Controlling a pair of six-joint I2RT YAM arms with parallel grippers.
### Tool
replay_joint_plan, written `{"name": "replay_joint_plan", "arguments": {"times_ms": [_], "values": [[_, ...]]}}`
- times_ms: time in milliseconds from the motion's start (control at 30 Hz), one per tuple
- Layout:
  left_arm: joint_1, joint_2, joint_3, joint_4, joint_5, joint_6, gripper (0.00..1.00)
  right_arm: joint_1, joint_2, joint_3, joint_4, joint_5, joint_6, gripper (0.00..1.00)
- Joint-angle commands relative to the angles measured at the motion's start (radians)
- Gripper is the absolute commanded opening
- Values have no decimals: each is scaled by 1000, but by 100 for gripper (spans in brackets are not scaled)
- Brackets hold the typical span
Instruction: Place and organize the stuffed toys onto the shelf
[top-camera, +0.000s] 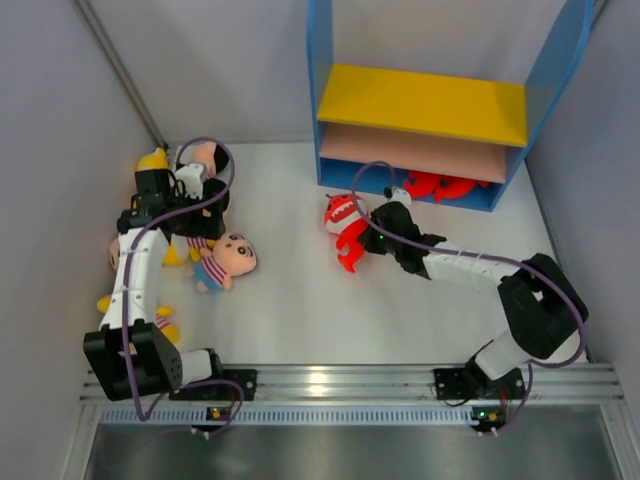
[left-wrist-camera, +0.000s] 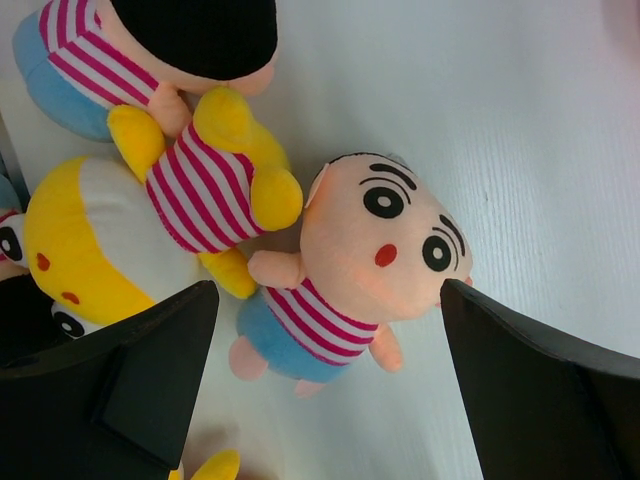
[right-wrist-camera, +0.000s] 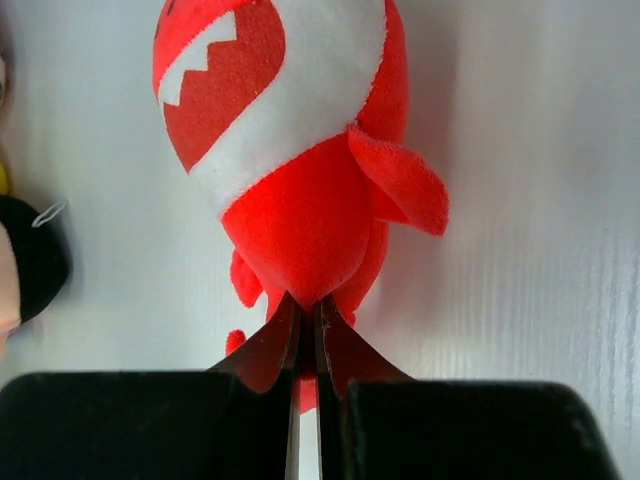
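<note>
The shelf (top-camera: 425, 105) stands at the back right, with a red shark (top-camera: 445, 187) lying on its blue base. My right gripper (top-camera: 372, 230) is shut on a second red shark (top-camera: 343, 228), pinching its lower body (right-wrist-camera: 310, 230) between the fingertips (right-wrist-camera: 305, 312) just in front of the shelf, near its left end. My left gripper (top-camera: 205, 212) is open over the toy pile at the left. A boy doll (left-wrist-camera: 375, 255) lies below and between its spread fingers (left-wrist-camera: 150, 370). A yellow figure in a striped shirt (left-wrist-camera: 210, 180) and another boy doll (left-wrist-camera: 150, 50) lie beside it.
Grey walls close in on both sides. A yellow and white plush (left-wrist-camera: 85, 245) lies at the left of the pile. More yellow plush (top-camera: 165, 325) shows beside the left arm. A metal rail (top-camera: 330, 380) runs along the near edge.
</note>
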Motion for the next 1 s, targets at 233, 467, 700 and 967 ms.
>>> {"name": "replay_joint_plan", "arguments": {"times_ms": [233,467,700,967], "values": [[5,26,43,14,49,23,99,-115,171,169,143,120,41,0],[4,47,69,13,12,44,99,-180,262,275,177,189,70,0],[5,87,103,13,-3,49,99,-219,398,428,140,215,125,0],[7,133,120,13,-2,59,99,-236,513,552,119,214,136,0]]}}
